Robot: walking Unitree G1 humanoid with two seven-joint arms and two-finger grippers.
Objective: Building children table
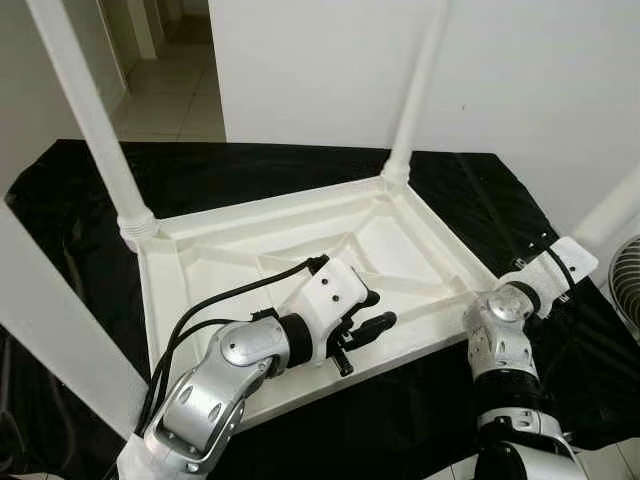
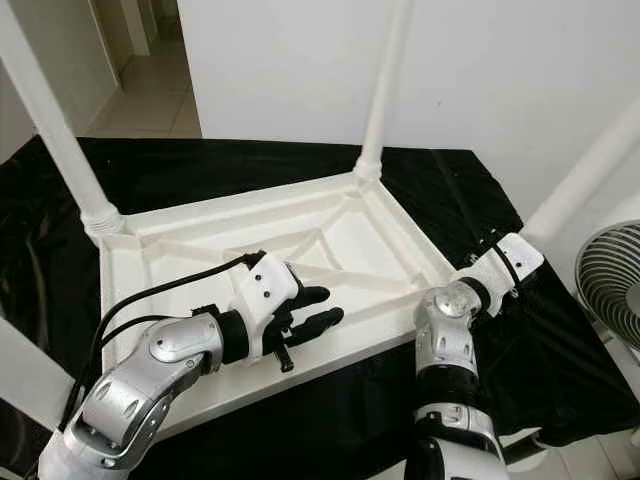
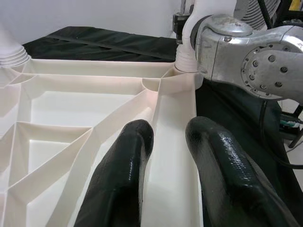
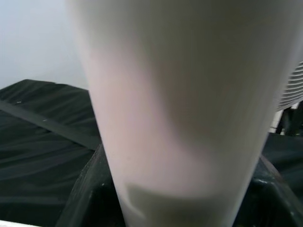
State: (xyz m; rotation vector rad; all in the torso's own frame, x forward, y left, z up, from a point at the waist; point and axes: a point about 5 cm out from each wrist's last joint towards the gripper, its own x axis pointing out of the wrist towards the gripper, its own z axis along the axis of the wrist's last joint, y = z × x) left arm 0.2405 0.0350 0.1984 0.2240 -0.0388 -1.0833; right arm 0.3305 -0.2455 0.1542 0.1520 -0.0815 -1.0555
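A white plastic children's table (image 1: 250,250) lies upside down on a black cloth (image 1: 250,170), its ribbed underside facing up. Its white legs stand upward: two at the far corners (image 1: 95,120) (image 1: 415,90), one at the near left (image 1: 50,320) and one at the near right (image 1: 610,215). My left gripper (image 1: 380,310) hovers open over the table's near rim, and the left wrist view has its fingers (image 3: 128,156) above the rim channel. My right gripper (image 2: 510,255) is shut around the near-right leg (image 4: 180,104), close to the corner socket.
A fan (image 2: 605,285) stands on the floor at the right, close to my right arm. A white wall (image 1: 320,60) runs behind the cloth. A tiled doorway (image 1: 170,90) opens at the back left.
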